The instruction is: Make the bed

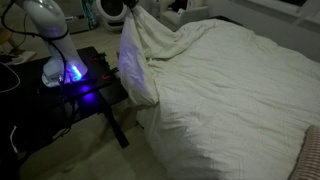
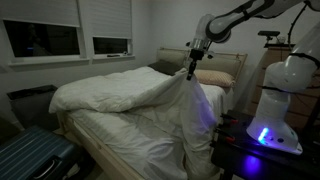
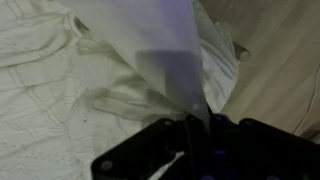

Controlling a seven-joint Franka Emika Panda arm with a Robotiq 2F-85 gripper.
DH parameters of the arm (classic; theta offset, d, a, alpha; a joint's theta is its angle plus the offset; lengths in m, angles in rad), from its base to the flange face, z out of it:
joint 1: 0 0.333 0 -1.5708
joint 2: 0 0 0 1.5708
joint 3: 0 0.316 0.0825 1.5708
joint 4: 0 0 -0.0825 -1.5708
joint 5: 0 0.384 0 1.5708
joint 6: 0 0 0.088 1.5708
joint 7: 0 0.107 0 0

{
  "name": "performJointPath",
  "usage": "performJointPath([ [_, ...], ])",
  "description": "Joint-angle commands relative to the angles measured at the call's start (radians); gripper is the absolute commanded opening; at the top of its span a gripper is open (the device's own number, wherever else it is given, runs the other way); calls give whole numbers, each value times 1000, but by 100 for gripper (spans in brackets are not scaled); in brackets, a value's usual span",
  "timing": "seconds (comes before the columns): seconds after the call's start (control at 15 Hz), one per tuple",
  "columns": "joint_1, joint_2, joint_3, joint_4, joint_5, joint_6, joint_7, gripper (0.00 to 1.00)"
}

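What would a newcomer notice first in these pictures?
The white duvet stands out first. The claw pinches it and holds it up in a tall peak at the edge of the bed nearest the robot, with cloth draping down. Next comes the blue light glowing low on the white robot base, which stands on a black table beside the bed.

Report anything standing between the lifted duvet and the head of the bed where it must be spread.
Nothing visible does. The pincer grips the white wrinkled duvet directly, held up over the white mattress sheet. Only a dark grey pillow and a pinkish one lie by the wooden headboard beyond.
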Motion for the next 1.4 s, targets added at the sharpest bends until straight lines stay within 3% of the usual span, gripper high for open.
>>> performJointPath([
  [0.0, 67, 48, 51, 9, 47, 94, 67, 1],
  [0.4, 178, 221, 149, 79, 143, 258, 157, 1],
  [0.67, 209, 395, 255, 168, 107, 392, 267, 1],
  [0.93, 215, 565, 336, 288, -7, 471, 393, 1],
  [1.33, 294, 760, 325, 516, -226, 463, 562, 1],
])
